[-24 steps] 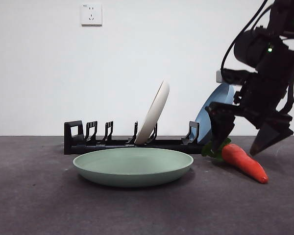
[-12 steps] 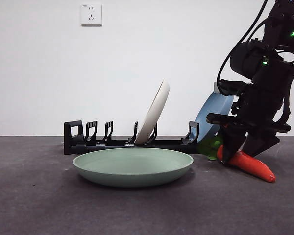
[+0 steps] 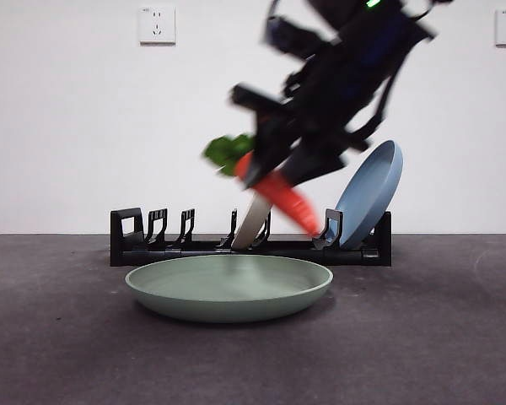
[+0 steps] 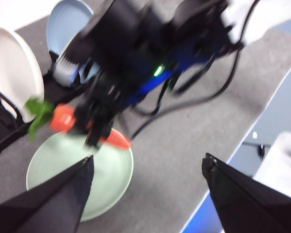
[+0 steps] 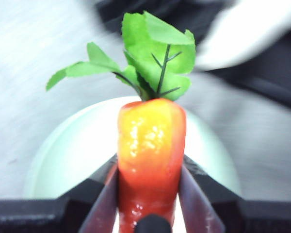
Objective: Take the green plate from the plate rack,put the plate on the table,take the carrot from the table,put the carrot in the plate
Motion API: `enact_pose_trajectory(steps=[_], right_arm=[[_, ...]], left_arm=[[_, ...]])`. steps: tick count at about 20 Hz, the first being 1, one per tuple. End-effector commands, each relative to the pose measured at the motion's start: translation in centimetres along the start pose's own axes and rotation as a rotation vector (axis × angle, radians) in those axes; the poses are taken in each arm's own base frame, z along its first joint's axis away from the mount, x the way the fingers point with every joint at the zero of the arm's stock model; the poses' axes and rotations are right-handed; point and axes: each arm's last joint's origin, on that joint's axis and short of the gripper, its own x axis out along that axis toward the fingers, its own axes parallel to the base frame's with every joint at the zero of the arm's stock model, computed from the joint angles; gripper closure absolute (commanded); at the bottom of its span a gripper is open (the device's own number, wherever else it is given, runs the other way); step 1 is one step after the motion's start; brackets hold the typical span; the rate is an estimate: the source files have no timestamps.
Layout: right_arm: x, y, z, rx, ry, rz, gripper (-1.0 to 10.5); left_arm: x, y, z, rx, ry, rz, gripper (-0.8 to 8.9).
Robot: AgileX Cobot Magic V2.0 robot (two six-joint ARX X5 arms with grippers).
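The green plate point(image 3: 228, 287) lies flat on the dark table point(image 3: 67, 354) in front of the black plate rack point(image 3: 194, 246). My right gripper point(image 3: 274, 173) is shut on the carrot point(image 3: 282, 196) and holds it in the air above the plate's right part, leaves point(image 3: 228, 152) pointing left, tip down to the right. In the right wrist view the carrot point(image 5: 150, 160) sits between the jaws with the plate point(image 5: 77, 150) below. The left wrist view shows the plate point(image 4: 106, 170), the carrot point(image 4: 68, 119) and my open left gripper point(image 4: 148, 194) high above the table.
A cream plate point(image 3: 255, 221) stands in the rack's middle, mostly behind the arm. A blue plate point(image 3: 369, 194) leans at the rack's right end. A wall socket point(image 3: 157, 24) is on the white wall. The table's edge point(image 4: 233, 155) shows in the left wrist view.
My right gripper has closed on the carrot, lifted it off the table at the right and swung it left and up, to above the green plate.
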Motion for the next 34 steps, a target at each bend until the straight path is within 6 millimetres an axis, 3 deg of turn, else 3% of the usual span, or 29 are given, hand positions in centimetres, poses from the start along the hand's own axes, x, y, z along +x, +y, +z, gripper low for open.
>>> enact_pose_trajectory(steps=[1, 5, 8, 10, 13, 19, 22, 26, 30, 34], right_arm=[[2.9, 1.1, -1.7, 0.021, 0.042, 0.020, 9.6], [6.2, 1.4, -3.6, 0.038, 0.086, 0.029, 9.6], [7.1, 1.3, -4.4, 0.040, 0.116, 0.027, 9.6], [7.3, 1.3, -4.6, 0.043, 0.122, 0.030, 8.4], [7.3, 1.3, -4.6, 0.055, 0.124, 0.030, 4.9], [6.1, 1.4, -3.9, 0.055, 0.120, 0.030, 4.7], [2.5, 1.8, -1.8, 0.050, 0.069, 0.035, 4.7], [-5.4, 2.5, 0.1, 0.046, 0.064, 0.042, 4.7], [-13.6, 3.1, -1.3, 0.059, 0.197, 0.105, 4.8], [-19.9, 3.2, -3.6, 0.064, 0.267, 0.097, 4.8]], left_arm=[[0.0, 0.0, -0.2, 0.001, 0.013, 0.004, 4.36], [0.0, 0.1, -0.6, 0.014, 0.052, 0.012, 4.36], [0.0, 0.1, -0.7, 0.017, 0.060, 0.014, 4.36], [0.0, 0.1, -0.7, 0.018, 0.061, 0.014, 4.36], [0.0, 0.1, -0.7, 0.017, 0.061, 0.014, 4.36], [0.0, 0.1, -0.7, 0.017, 0.062, 0.015, 4.36], [0.0, 0.1, -0.7, 0.017, 0.061, 0.015, 4.36], [0.0, 0.1, -0.7, 0.017, 0.062, 0.015, 4.36], [0.0, 0.1, -0.7, 0.018, 0.063, 0.012, 4.36], [0.0, 0.1, -0.9, 0.025, 0.087, 0.011, 4.36]])
